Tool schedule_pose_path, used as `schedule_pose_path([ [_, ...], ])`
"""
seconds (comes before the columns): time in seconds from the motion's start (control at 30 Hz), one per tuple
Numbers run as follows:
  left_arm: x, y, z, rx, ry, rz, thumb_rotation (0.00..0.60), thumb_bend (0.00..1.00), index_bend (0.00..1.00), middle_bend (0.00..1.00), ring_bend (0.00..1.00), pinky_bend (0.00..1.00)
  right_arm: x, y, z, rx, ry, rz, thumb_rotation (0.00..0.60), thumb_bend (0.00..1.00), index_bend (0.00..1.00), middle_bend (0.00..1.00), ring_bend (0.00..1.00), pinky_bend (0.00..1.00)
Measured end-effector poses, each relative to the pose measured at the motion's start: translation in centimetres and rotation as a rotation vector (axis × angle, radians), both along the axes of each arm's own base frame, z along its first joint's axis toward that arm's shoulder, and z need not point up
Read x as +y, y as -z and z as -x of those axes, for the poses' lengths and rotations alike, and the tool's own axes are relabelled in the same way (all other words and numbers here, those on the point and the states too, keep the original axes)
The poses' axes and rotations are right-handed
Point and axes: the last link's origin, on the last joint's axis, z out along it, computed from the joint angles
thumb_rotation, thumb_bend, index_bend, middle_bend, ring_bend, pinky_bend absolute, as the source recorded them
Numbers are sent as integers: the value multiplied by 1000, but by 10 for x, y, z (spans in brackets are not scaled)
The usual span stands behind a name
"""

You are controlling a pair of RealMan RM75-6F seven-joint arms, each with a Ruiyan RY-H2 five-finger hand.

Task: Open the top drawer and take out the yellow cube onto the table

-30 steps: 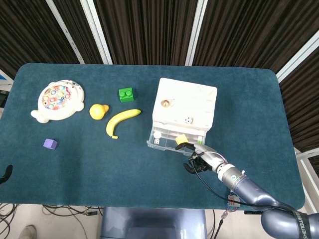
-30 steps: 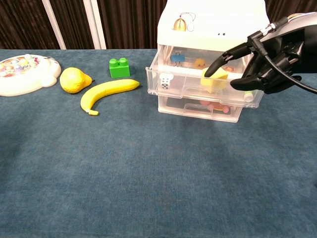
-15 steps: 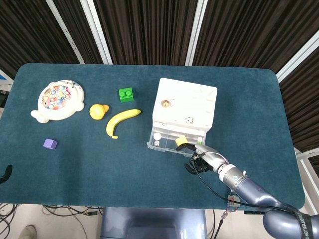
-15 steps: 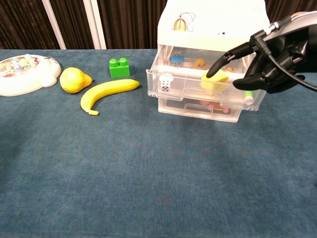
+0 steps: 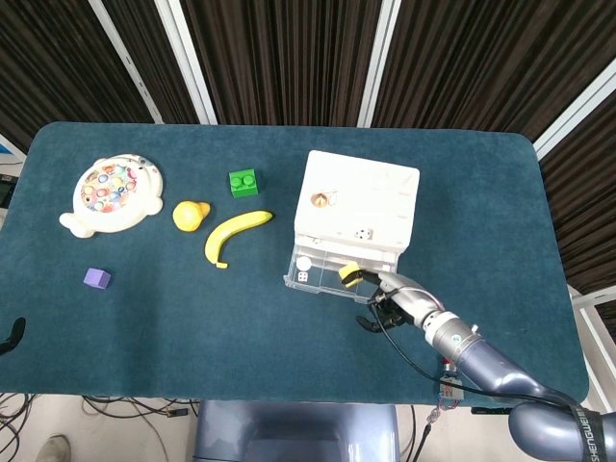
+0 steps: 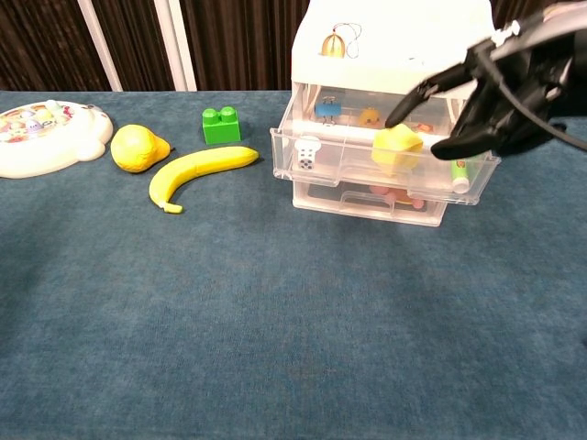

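Black fingers [image 6: 431, 89] of your right hand [image 6: 500, 101] are spread; one extended fingertip touches the tilted yellow cube [image 6: 397, 149], which sits in the pulled-out top drawer [image 6: 367, 156] of the white plastic drawer unit [image 5: 361, 197] near the table's [image 5: 144, 318] far edge.

1. A table [image 5: 289, 327] with a dark teal felt-like top and rounded corners.
2. Dark pleated curtains [image 5: 279, 58] behind it, split by white slanted bars [image 5: 188, 58].
3. Cables [image 5: 115, 409] lie on the pale floor below.
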Motion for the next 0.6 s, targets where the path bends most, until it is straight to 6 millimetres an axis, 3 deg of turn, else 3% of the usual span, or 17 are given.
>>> schedule_pose_path([
  [0.4,0,0,0,-3,3,0,600,340,72,0,0,0,-29,-32,-9,194,-272,215,600,218,312,965,1000,1000],
  [0.6,-1,1,-1,-2,4,3,600,340,73,0,0,0,-38,-36,-11,341,-460,321,600,198,328,993,1000,1000],
])
